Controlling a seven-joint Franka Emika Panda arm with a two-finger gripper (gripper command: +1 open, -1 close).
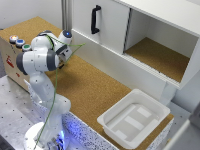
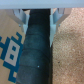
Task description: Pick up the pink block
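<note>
The pink block does not show in either view. In the wrist view my gripper (image 2: pixel 39 17) is open and empty, with its two pale fingers (image 2: pixel 22 18) apart. It hangs over a dark strip (image 2: pixel 37 55) between a cardboard box (image 2: pixel 10 50) with blue print and the cork surface (image 2: pixel 70 55). In the exterior view the arm's hand (image 1: pixel 63 39) sits at the far left of the cork tabletop (image 1: pixel 95 90), next to the box. The fingers are hidden behind the arm there.
A cardboard box (image 1: pixel 12 55) with coloured buttons (image 1: pixel 19 43) on top stands at the exterior view's left. A white cabinet with a black handle (image 1: pixel 95 20) and an open compartment (image 1: pixel 160 55) lines the back. A white bin (image 1: pixel 132 117) sits at the front right.
</note>
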